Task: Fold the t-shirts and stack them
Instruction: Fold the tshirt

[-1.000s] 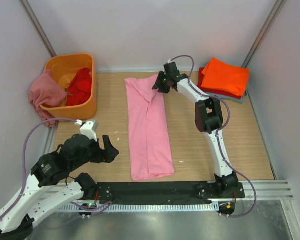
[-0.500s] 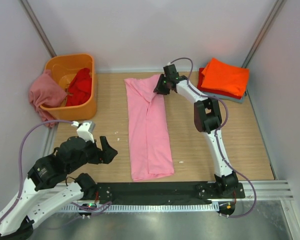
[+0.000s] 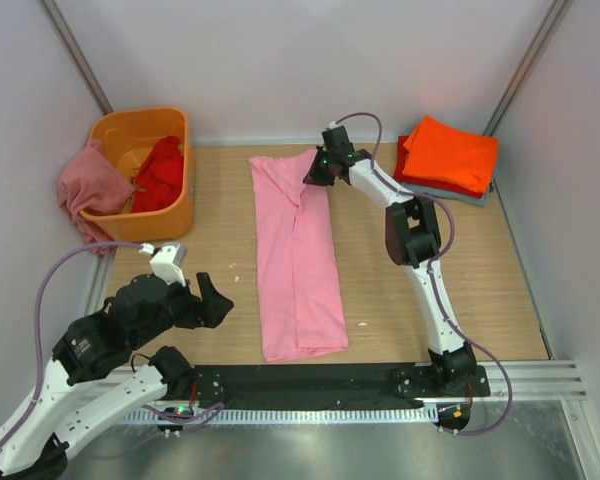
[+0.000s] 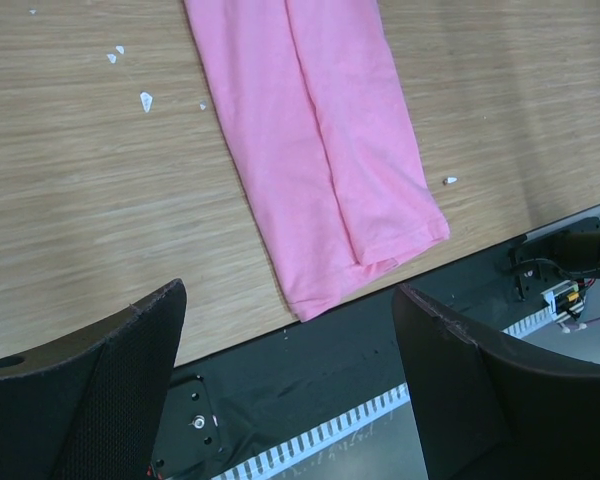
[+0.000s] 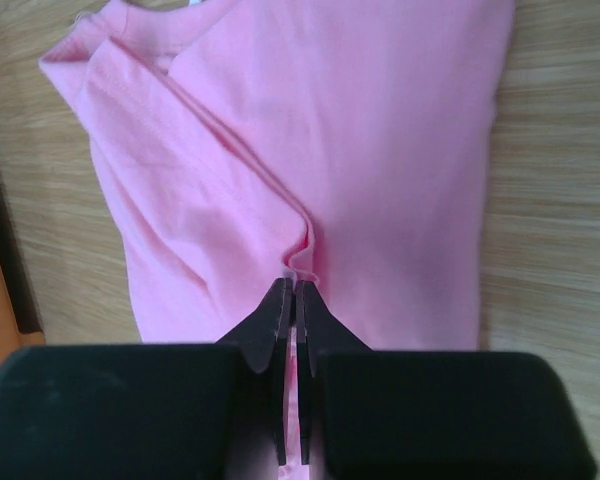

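Pink t-shirt (image 3: 298,262) lies as a long strip on the worktop (image 3: 480,280), its far end pinched tight in the right jaws. The left jaws gape empty. Best drawn evenly toward the near hem.

We see two arms of white links and black joints, the left arm (image 3: 70,405) and the right arm (image 3: 435,300). A lilac cable (image 3: 48,285) loops along each. The left gripper (image 4: 290,292) has matte black, finely textured fingers (image 4: 110,380). A green light (image 3: 323,158) glows on the right wrist.
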Motion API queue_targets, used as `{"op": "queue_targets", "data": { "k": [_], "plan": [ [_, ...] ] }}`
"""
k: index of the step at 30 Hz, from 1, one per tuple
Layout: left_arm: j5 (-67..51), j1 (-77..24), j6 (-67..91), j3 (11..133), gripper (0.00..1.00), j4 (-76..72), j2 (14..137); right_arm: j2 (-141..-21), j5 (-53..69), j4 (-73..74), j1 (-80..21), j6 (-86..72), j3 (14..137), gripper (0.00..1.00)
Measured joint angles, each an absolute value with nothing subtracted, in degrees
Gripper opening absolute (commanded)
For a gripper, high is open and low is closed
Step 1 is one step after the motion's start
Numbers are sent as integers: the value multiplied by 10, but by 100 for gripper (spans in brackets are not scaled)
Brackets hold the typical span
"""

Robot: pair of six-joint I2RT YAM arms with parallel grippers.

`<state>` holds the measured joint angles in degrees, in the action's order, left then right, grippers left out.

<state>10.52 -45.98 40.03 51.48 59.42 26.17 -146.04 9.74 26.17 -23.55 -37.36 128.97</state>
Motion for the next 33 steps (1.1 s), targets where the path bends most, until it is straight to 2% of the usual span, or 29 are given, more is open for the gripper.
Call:
{"op": "queue_targets", "data": {
  "k": [8, 16, 17, 20, 21, 25, 33],
  "plan": [
    [105, -457, 400, 515, 84, 594, 260, -1460, 118, 261, -299, -359, 1290, 5],
    [105, -457, 400, 513, 84, 594, 254, -1460, 128, 264, -353, -328, 1290, 12],
    [105, -457, 400, 513, 84, 594, 253, -1460, 128, 265, -354, -324, 1290, 15],
    [105, -457, 400, 513, 84, 594, 253, -1460, 135, 273, -354, -305, 1291, 59],
    [105, -457, 400, 513, 84, 593, 253, -1460, 137, 279, -354, -295, 1294, 62],
    [105, -457, 400, 513, 84, 594, 253, -1460, 137, 288, -353, -266, 1303, 69],
    [106, -457, 401, 513, 84, 594, 254, -1427, 150, 253, -340, -272, 1260, 70]
  ]
}}
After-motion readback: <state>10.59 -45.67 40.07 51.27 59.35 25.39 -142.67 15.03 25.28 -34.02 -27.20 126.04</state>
